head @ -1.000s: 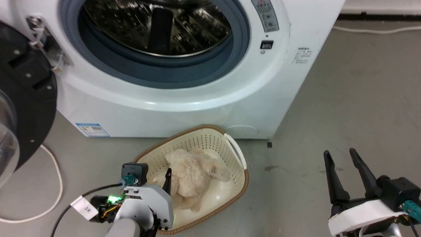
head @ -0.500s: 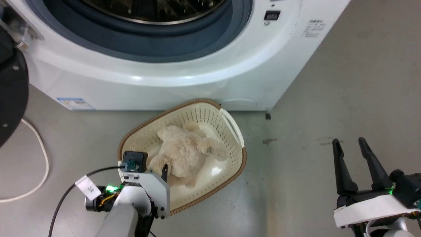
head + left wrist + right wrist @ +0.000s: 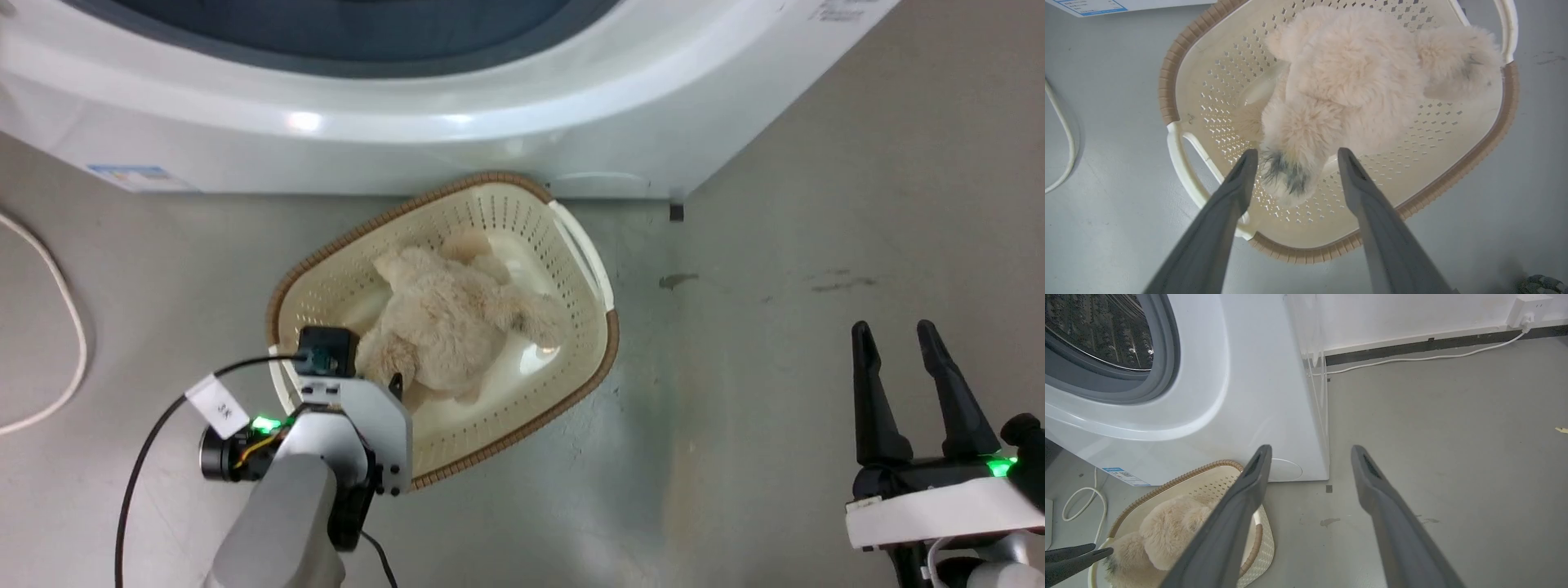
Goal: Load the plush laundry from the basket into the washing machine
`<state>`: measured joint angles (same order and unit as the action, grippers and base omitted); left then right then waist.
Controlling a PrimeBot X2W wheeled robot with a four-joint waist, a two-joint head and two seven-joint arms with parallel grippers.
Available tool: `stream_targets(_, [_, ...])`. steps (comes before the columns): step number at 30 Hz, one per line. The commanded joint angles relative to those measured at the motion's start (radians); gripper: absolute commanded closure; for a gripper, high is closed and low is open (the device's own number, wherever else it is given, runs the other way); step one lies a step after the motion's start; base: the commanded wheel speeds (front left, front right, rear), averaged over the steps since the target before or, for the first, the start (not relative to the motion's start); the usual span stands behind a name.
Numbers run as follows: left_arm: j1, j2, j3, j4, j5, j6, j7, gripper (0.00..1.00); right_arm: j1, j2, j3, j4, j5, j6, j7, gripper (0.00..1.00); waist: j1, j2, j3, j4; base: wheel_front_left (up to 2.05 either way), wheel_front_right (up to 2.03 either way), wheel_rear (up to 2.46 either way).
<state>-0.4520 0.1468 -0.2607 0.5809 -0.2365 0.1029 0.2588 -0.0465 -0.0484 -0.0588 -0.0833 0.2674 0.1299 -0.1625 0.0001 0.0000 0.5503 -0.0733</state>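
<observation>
Left gripper is down over the basket now, fingers spread wide. In the left wrist view they rise from the bottom edge, with a dark-marked paw of the plush right between the tips. The finger on the left of the frame is hard up against the fur, and I cannot tell whether it actually touches. The one on the right stands clear of it with a gap. Nothing is gripped yet.

The plush lies inside the basket, sprawled on its floor. In that wrist view its long axis runs on a diagonal, from the paw at bottom centre up through the body towards the top of the frame. A second limb is flung out to the upper right, close to the white handle. I cannot make out a face, so which way it looks is unclear.

From the head view the basket sits centre frame on the grey floor. Its upper rim is just beside the base of the washer, which fills the top edge. The plush is there in the middle of it, with my left wrist covering the basket's lower left corner.

Right gripper is at the lower right of the head view, well apart from the basket — open, fingers pointing up the frame, holding nothing. Its wrist view shows the washer at upper left and the plush at lower left.
</observation>
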Motion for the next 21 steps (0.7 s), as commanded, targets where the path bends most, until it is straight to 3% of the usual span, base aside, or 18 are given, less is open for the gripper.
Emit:
stream_targets(1, [-0.04,0.01,-0.014,0.025,-0.013,0.006,0.008,0.0,-0.019,-0.001,-0.005,-0.011,0.019,0.001,-0.014,0.0,-0.0001,0.0,0.039,0.001,0.0,0.0,0.0])
stream_targets(21, [-0.245,0.054,-0.126,0.169,-0.065,0.004,0.128,0.0,-0.042,-0.001,-0.013,-0.029,0.118,0.001,-0.058,0.0,-0.0001,0.0,0.238,-0.034,0.0,0.0,0.0])
